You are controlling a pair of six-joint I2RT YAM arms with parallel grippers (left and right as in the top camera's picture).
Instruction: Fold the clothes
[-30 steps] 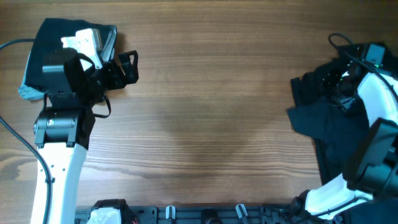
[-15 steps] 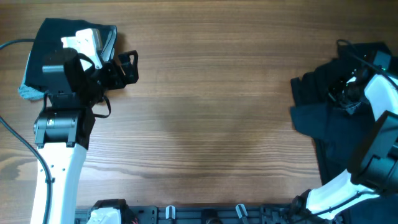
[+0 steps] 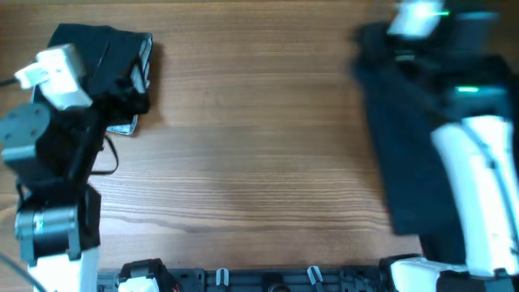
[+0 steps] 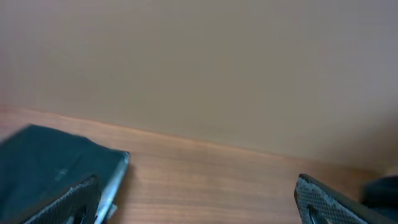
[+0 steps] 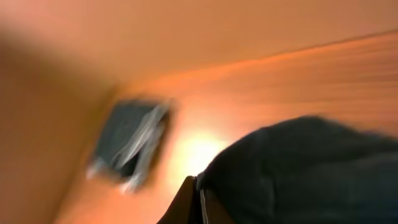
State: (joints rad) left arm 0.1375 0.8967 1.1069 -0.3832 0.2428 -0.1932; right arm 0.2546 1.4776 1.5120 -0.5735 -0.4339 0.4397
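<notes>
In the overhead view a dark T-shirt [image 3: 397, 138] stretches in a long blurred strip down the right side, drawn up under my right arm [image 3: 478, 162]. The right wrist view shows my right gripper [image 5: 199, 200] shut, pinching the edge of this dark cloth [image 5: 305, 168]. A folded stack of dark clothes [image 3: 97, 53] lies at the far left, with a pale grey-blue edge [image 4: 117, 179] showing under it. My left gripper [image 4: 196, 205] hangs open high over the stack [image 4: 50, 168], nothing between its fingers [image 4: 320, 199].
Bare wooden table [image 3: 251, 138] spans the middle between the two arms. My left arm [image 3: 49, 154] stands over the near left side. The arm mounts [image 3: 268, 280] line the near edge. The right-side views are motion-blurred.
My right gripper has shut on the dark shirt and swung up toward the far edge, pulling the crumpled cloth into a long strip. My left arm has risen and moved left over the folded stack.
</notes>
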